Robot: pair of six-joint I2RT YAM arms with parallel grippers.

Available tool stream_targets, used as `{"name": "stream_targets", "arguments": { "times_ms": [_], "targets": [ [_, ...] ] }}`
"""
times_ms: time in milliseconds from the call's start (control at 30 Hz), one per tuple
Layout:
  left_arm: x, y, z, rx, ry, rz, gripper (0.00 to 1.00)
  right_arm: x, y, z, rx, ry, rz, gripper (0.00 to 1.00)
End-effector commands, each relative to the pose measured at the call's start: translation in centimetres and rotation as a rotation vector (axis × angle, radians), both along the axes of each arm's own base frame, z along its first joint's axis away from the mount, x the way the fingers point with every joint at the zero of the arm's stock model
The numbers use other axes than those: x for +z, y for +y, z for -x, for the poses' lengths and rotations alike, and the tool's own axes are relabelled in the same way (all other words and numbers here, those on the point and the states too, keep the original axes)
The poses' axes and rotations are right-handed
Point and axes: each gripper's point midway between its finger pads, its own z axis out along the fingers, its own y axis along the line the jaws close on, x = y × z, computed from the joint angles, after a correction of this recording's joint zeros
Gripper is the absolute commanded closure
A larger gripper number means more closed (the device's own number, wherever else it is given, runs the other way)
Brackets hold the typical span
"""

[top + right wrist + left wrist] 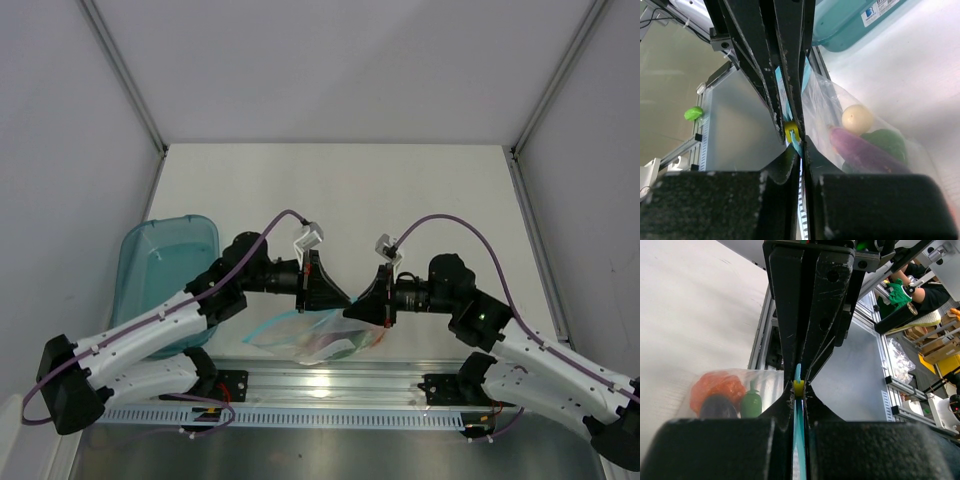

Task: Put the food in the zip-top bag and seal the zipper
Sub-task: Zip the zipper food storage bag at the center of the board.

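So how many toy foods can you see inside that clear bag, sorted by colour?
Orange fruit: 1
Purple eggplant: 1
Green pepper: 1
Cream egg: 1
Total seen in the bag: 4; more may be hidden.

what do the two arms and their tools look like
The left arm and right arm have white lower links with black joints and wrists. A purple cable runs along each to a white wrist block. The left tool and right tool are black and scuffed. A green light glows on the right arm.
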Motion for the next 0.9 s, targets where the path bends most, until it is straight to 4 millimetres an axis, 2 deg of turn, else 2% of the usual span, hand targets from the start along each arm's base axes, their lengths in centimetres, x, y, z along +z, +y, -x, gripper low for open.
{"name": "stream_targets", "arguments": {
  "times_ms": [0, 67, 100, 200, 233, 300, 333, 367, 400, 633, 800, 867],
  "targets": [
    [0.5, -0.1, 0.5, -0.043, 0.005, 0.025, 1.0, 3.9, 0.4, -0.5, 0.016, -0.086, -0.095, 0.95],
    [0.3, -0.3, 0.4, -0.047, 0.012, 0.02, 0.99, 4.0, 0.4, -0.4, 0.027, -0.085, -0.097, 0.95],
    [0.4, -0.3, 0.5, -0.05, 0.013, 0.021, 0.99, 4.1, 0.3, -0.3, 0.028, -0.085, -0.099, 1.0],
    [0.3, -0.4, 0.3, -0.039, 0.017, 0.015, 0.99, 4.1, 0.3, -0.6, 0.002, -0.066, -0.097, 1.0],
    [0.1, -0.4, 0.0, -0.025, 0.021, 0.009, 0.99, 4.1, 0.2, -1.9, -0.076, -0.061, -0.089, 1.0],
    [-0.4, -0.4, -0.3, -0.008, 0.03, -0.02, 1.0, 4.3, -0.3, -2.5, -0.144, -0.041, -0.099, 1.0],
    [-0.9, -0.3, -0.6, 0.009, 0.034, -0.049, 0.99, 4.6, -0.8, -3.4, -0.222, -0.033, -0.115, 1.0],
    [-0.4, -0.4, -0.8, 0.014, 0.018, -0.041, 0.99, 4.8, -1.0, -3.8, -0.255, -0.038, -0.117, 1.0],
    [-1.2, -0.3, -0.8, 0.016, 0.031, -0.07, 0.99, 5.0, -1.5, -4.9, -0.328, -0.04, -0.12, 1.0],
    [-2.0, 0.3, -0.9, 0.032, 0.02, -0.118, 1.0, 4.2, -3.7, -7.2, -0.55, 0.055, -0.114, 1.0],
    [-2.5, 0.7, -0.6, 0.033, 0.021, -0.131, 0.99, 4.0, -4.1, -7.3, -0.573, 0.075, -0.137, 1.0],
    [-2.9, 0.7, -0.4, 0.023, 0.028, -0.136, 0.99, 4.4, -2.8, -5.6, -0.427, 0.018, -0.143, 1.0]
  ]
}}
